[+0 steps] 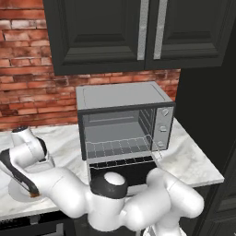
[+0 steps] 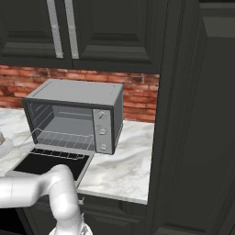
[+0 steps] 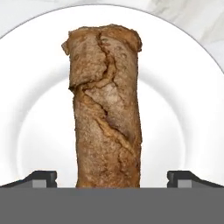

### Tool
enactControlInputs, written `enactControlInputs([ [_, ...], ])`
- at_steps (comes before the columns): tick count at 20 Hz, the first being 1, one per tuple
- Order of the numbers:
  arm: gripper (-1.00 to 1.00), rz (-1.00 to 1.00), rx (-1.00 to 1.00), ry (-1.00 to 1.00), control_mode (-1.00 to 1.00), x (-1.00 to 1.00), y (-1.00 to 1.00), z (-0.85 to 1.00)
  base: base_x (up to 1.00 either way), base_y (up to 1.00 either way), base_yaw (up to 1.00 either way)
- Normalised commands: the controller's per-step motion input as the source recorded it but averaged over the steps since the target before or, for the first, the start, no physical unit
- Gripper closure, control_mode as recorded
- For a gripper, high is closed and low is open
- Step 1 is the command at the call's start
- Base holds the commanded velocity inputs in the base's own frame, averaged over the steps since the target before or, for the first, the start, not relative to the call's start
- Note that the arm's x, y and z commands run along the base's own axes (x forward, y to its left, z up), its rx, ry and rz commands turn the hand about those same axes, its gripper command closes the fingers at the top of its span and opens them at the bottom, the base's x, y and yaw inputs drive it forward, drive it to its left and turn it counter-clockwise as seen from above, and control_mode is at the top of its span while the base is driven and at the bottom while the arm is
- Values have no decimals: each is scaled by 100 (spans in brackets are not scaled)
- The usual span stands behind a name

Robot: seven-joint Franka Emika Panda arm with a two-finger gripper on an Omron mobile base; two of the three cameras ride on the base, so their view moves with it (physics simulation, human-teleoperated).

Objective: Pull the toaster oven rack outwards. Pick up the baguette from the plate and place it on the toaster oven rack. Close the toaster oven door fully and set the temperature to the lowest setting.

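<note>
My gripper (image 3: 112, 177) hangs open straight over the baguette (image 3: 107, 109), one dark fingertip (image 3: 41, 177) on each side of its near end and neither touching it. The brown crusty baguette lies across the middle of the white plate (image 3: 39, 109). In the left base view the hand is low at the left, over the plate (image 1: 14, 193) on the counter. The toaster oven (image 1: 122, 97) (image 2: 75, 92) stands with its door (image 1: 124, 168) (image 2: 50, 165) folded down flat. Its wire rack (image 1: 122, 147) (image 2: 62, 137) is drawn out over the door and carries nothing.
Three knobs (image 1: 163, 126) (image 2: 102, 131) run down the oven's right panel. Dark wall cabinets (image 1: 138, 32) hang above, and a tall dark cabinet (image 2: 197, 114) borders the marble counter (image 2: 124, 160) on the right. A brick wall (image 1: 32, 83) closes the back.
</note>
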Motion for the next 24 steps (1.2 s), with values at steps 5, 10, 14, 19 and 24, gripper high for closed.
enactControlInputs([
  [5, -100, -1, 1, 0, -100, 0, 0, -41, 0, 0, 0],
  [10, 100, 0, 0, 1, -100, 0, 5, -36, 0, 0, 0],
  [14, 100, 0, 0, 0, -100, 0, 0, -1, 0, 0, 0],
  [19, 100, 8, -4, 0, -100, -16, -4, 61, 0, 0, 0],
  [24, 100, 23, 0, 2, -100, -20, -32, 81, 0, 0, 0],
])
